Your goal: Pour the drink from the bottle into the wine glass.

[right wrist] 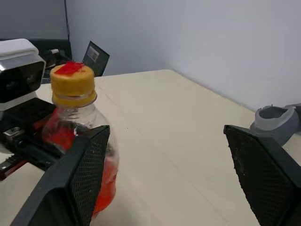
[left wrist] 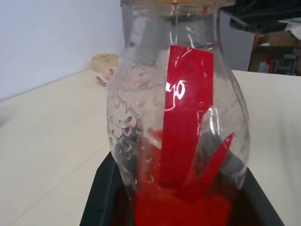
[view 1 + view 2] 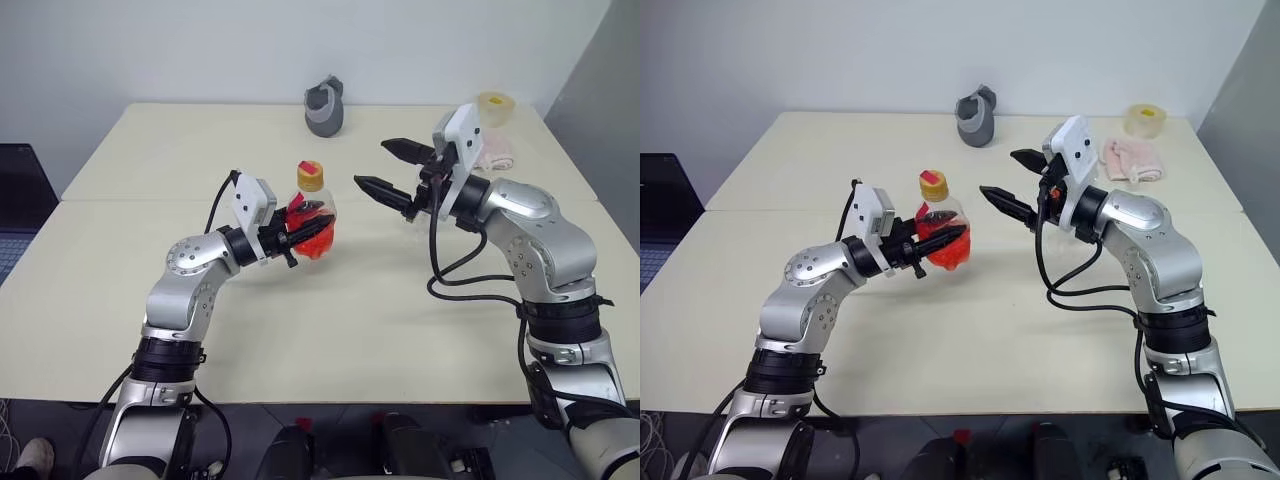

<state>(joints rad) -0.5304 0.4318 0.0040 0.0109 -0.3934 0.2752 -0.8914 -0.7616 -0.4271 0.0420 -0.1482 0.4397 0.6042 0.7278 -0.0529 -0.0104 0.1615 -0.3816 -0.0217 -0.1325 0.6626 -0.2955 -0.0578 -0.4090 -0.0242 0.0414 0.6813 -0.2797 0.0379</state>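
We find the bottle upright near the middle of the tabletop, the left gripper around its body from the left. The right gripper hangs just right of it, apart. Behind, at the far edge, sits a holder (a tape roll and cloth lie far right).

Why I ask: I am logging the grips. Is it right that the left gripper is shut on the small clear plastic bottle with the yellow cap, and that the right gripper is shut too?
Not quite. The left gripper is shut on the small clear plastic bottle, yellow cap on, but the right gripper is open, beside the bottle and holding nothing. The right wrist view shows its fingers spread wide.
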